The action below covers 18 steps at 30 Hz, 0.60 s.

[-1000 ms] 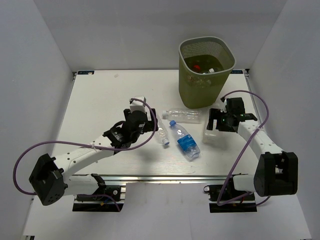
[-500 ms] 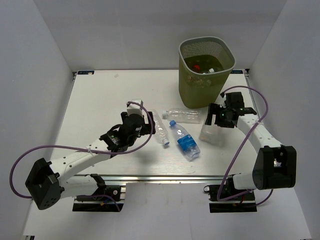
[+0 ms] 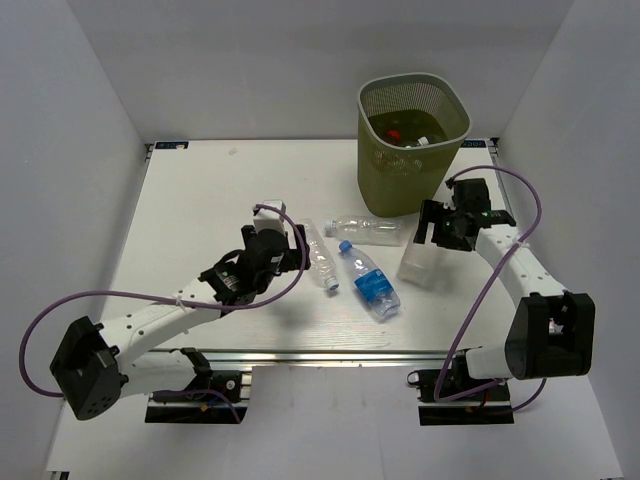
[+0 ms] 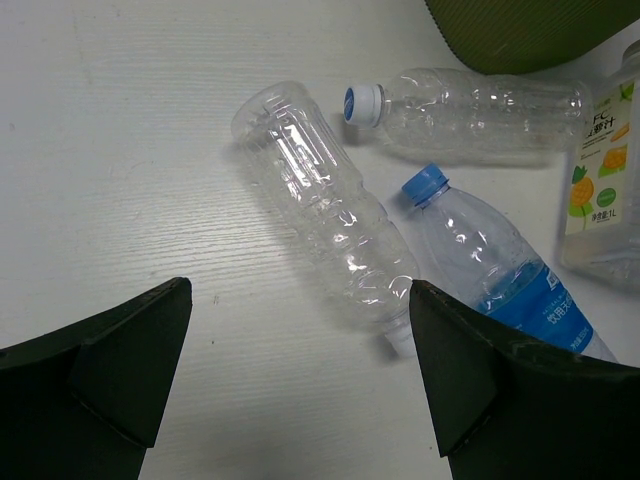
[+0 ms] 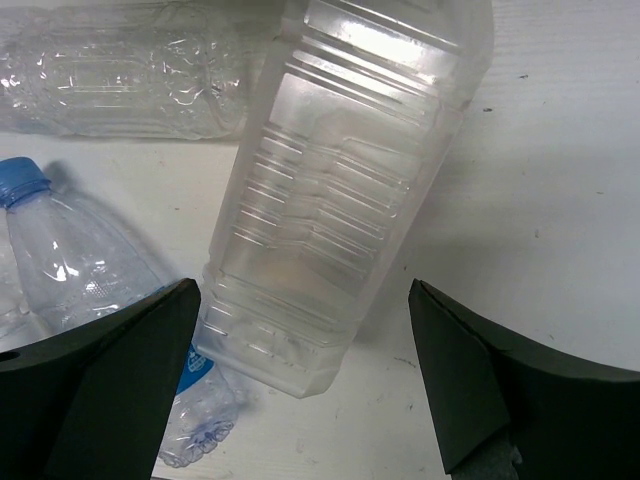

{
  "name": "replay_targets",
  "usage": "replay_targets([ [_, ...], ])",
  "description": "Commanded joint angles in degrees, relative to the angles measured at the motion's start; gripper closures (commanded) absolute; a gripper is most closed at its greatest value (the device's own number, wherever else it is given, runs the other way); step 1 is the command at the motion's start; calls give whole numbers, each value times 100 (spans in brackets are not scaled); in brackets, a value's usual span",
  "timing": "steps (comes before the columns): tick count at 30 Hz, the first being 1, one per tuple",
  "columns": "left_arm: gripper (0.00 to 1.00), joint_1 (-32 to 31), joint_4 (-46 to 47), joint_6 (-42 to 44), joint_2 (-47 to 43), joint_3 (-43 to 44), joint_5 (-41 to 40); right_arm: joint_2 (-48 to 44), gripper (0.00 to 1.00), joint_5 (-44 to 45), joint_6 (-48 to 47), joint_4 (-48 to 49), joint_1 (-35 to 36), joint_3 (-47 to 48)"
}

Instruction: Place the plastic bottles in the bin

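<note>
Left gripper point(image 3: 284, 243): jaws wide apart, nothing held, hanging over ridged bottle point(image 4: 325, 215) lying mid-table point(image 3: 200, 200). Framed between both fingers point(image 4: 100, 370) in wrist view, no contact.

Right gripper point(image 3: 440, 226): jaws wide apart too, empty, above square bottle point(image 5: 340, 190) just in front of bin point(image 3: 400, 190). Fingers either side of it in wrist view, clear of its walls.

Also loose on table: blue-cap bottle point(image 3: 368, 281) lying just right of ridged one, caps at opposite ends; white-cap bottle point(image 3: 365, 231) lying crosswise behind both, near bin's base.

Bin at far right of table, upright. Some bottles already inside, one red cap point(image 3: 393, 131) visible, rest hard to separate through the mesh.
</note>
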Motion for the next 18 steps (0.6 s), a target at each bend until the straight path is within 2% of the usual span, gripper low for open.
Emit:
replay_targets([
  [1, 1, -24, 26, -59, -295, -132, -27, 23, 10, -61, 227, -6, 26, 198],
  [18, 1, -24, -264, -270, -859, -527, -185, 752, 10, 141, 359, 99, 132, 391],
])
